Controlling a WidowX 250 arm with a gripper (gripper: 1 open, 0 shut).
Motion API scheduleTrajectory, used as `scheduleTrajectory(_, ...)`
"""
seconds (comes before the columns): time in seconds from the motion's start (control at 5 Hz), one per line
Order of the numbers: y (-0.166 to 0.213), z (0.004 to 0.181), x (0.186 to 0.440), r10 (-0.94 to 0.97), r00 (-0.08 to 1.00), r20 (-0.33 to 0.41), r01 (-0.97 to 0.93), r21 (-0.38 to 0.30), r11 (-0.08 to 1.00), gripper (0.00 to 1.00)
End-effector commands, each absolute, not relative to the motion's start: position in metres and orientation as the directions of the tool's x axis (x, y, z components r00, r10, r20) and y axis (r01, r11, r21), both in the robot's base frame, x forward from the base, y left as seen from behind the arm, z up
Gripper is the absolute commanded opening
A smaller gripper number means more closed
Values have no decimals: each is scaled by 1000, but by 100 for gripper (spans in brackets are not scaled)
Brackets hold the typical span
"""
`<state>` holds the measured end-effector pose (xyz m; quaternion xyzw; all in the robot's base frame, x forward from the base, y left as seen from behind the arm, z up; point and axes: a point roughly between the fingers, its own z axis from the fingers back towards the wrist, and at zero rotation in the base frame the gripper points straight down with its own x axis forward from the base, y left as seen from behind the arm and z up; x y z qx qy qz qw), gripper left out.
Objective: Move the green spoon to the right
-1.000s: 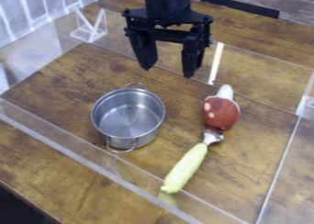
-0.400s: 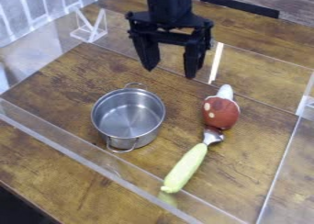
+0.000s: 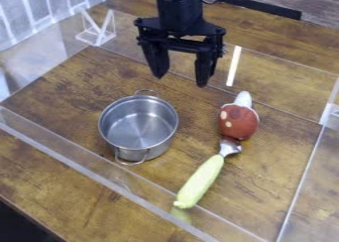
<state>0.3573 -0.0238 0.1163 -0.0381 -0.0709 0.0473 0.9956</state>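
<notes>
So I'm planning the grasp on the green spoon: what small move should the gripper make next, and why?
Probably travel toward the camera and to the right, over the yellow-green plastic spoon handle. The black gripper hangs open and empty behind the steel pot, well away from the spoon, whose grey head lies beside the red-brown mushroom toy.

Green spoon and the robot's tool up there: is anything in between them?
Yes. In the camera view, the red-brown mushroom toy lies between the open tool and the green spoon, just above the spoon's grey head. The rest is bare wooden table.
</notes>
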Motion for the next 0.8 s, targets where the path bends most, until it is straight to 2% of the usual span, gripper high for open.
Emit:
scheduleTrajectory(0.0, -19, 132, 365, 111, 973, 201, -96, -84, 992, 100)
scheduleTrajectory(0.6, -18, 126, 373, 125, 970, 210, -110, -83, 990, 100)
